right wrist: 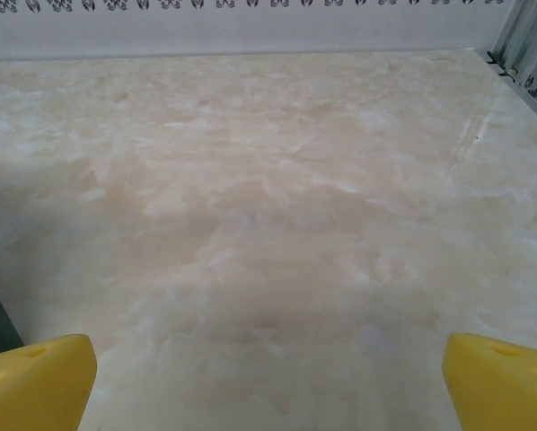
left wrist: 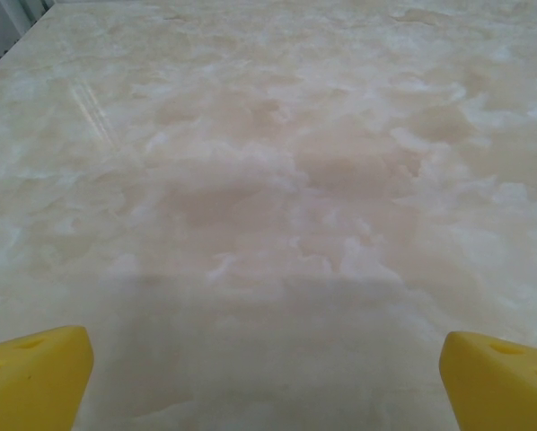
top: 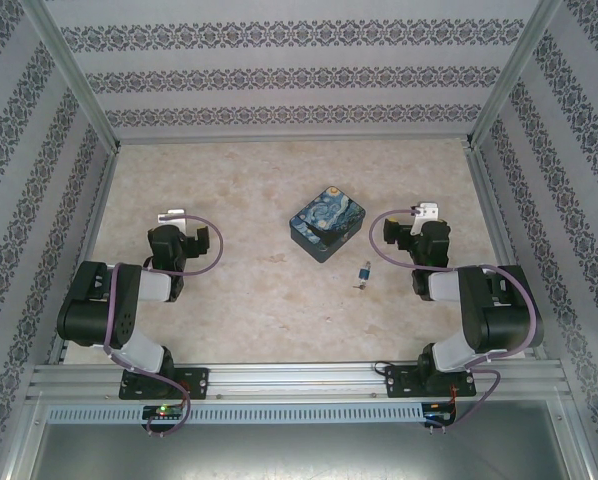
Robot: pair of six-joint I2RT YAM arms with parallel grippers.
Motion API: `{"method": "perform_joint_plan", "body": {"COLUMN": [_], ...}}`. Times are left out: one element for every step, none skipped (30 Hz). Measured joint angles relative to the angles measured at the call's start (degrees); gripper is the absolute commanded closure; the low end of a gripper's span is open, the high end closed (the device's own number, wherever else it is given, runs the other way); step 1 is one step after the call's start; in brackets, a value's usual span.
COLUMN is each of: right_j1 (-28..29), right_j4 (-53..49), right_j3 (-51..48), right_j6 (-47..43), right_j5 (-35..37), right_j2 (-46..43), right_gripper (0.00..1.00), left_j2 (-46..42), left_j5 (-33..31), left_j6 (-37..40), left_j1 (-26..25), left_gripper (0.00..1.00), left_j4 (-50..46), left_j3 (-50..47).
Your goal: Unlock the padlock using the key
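The padlock (top: 364, 270), tiny and silvery with a bluish part, lies on the marble tabletop just right of centre. A thin grey piece at its near end looks like the key (top: 359, 286); it is too small to tell whether the two touch. My left gripper (top: 175, 222) hovers at the left of the table, far from both. Its yellow fingertips (left wrist: 35, 377) stand wide apart, open over bare marble. My right gripper (top: 420, 222) is to the right of the padlock and slightly beyond it. It is open too, with nothing between its yellow fingertips (right wrist: 502, 382).
A dark box with a blue-yellow Starry Night print (top: 326, 222) sits at mid-table, just beyond the padlock. Patterned walls on metal posts (top: 79, 80) close off the back and both sides. Purple cables (top: 211, 262) loop off each wrist.
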Motion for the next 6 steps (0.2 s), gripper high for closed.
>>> {"method": "perform_joint_plan", "body": {"right_j1": [0.0, 0.0, 0.0, 0.0, 0.0, 0.0], "right_j4": [-0.02, -0.02, -0.04, -0.04, 0.02, 0.02], "right_j3": [0.04, 0.09, 0.15, 0.24, 0.26, 0.28], "right_j6": [-0.02, 0.0, 0.0, 0.0, -0.02, -0.02], "right_j5": [0.0, 0.0, -0.02, -0.02, -0.02, -0.02], "right_j2": [0.0, 0.0, 0.0, 0.0, 0.0, 0.0], "right_gripper": [0.02, 0.02, 0.02, 0.02, 0.02, 0.02], "left_j2": [0.0, 0.0, 0.0, 0.0, 0.0, 0.0], "left_j5": [0.02, 0.02, 0.02, 0.02, 0.02, 0.02], "left_j6": [0.0, 0.0, 0.0, 0.0, 0.0, 0.0], "left_j1": [0.0, 0.0, 0.0, 0.0, 0.0, 0.0], "left_gripper": [0.01, 0.01, 0.01, 0.01, 0.01, 0.01], "left_j4": [0.0, 0.0, 0.0, 0.0, 0.0, 0.0], "left_j3": [0.0, 0.02, 0.02, 0.02, 0.04, 0.07]}}
